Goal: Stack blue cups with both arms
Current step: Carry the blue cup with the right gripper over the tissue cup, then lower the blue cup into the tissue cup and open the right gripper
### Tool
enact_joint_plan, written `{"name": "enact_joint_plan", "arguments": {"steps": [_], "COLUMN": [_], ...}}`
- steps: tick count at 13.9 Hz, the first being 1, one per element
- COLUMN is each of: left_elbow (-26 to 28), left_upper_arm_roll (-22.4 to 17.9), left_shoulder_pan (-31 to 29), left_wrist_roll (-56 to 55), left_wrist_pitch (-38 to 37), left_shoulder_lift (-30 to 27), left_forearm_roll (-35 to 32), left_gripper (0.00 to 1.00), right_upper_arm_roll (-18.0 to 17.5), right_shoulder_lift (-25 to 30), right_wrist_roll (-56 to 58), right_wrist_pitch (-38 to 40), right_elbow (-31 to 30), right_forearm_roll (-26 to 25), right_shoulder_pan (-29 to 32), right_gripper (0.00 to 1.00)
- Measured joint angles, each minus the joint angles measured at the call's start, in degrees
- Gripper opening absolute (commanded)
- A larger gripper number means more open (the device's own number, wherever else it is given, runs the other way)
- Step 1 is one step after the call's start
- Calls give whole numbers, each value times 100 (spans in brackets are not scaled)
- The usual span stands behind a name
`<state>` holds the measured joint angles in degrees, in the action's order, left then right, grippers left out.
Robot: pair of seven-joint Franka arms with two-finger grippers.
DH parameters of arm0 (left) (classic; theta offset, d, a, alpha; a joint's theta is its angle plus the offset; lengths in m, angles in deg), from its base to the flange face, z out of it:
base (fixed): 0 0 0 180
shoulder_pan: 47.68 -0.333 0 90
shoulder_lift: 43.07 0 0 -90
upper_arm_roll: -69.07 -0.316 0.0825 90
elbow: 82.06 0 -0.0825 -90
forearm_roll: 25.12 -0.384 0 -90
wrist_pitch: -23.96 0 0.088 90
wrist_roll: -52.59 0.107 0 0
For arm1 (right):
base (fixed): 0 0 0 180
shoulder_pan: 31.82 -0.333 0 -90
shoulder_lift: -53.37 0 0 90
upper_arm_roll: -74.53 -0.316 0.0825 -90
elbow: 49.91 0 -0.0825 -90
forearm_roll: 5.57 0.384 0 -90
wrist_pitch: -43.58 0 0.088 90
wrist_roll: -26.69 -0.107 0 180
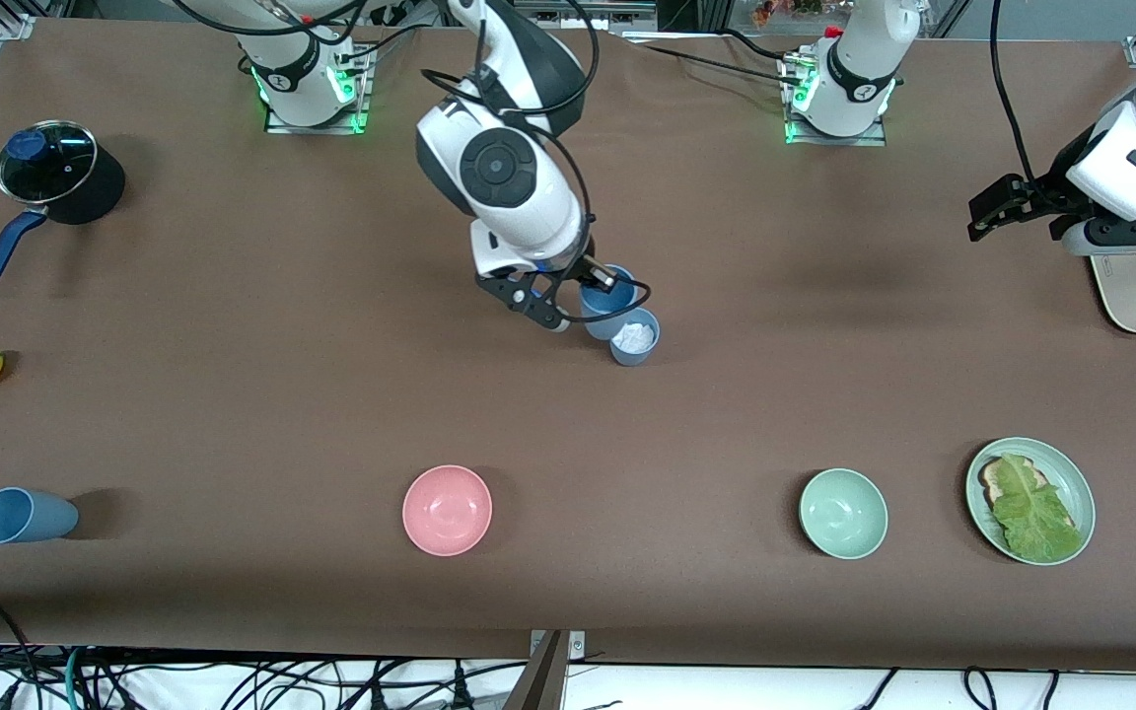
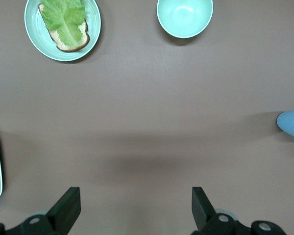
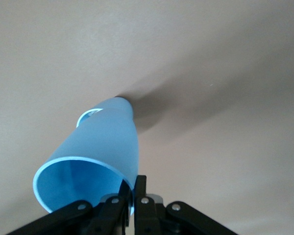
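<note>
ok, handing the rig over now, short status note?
Right tool: shut on the rim of a blue cup, held tilted over the greyer-blue cup standing mid-table with something white inside.
Left tool: open, waiting in the air at the left arm's end of the table.
Third blue cup stands upright toward the right arm's end, near the front edge.
Done: one cup picked up. Left: seat it in the greyer-blue cup, then fetch the third one.

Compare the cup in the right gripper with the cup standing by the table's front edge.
The held cup is tilted, pinched at its rim by the right gripper, its base at another cup holding something white. The front-edge cup stands upright, untouched, at the right arm's end. Both are blue tapered tumblers.
</note>
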<state>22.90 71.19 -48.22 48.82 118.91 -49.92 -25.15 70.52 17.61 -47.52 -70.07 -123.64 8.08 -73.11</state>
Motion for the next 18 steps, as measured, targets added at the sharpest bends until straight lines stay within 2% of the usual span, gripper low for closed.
{"name": "enact_joint_plan", "arguments": {"steps": [4, 18], "left_elbow": [0, 0], "left_upper_arm_roll": [0, 0], "left_shoulder_pan": [0, 0], "left_wrist_roll": [0, 1], "left_wrist_pitch": [-2, -81], "left_shoulder_lift": [0, 0], "left_forearm_roll": [0, 0], "left_gripper": [100, 100], "right_upper_arm_roll": [-43, -66], "right_shoulder_lift": [-170, -386], "right_wrist_roll": [-157, -250], "right_wrist_pitch": [-328, -466], "right_elbow": [39, 61], "right_forearm_roll": [12, 15], "right_shoulder_pan": [-64, -225], "right_gripper": [0, 0]}}
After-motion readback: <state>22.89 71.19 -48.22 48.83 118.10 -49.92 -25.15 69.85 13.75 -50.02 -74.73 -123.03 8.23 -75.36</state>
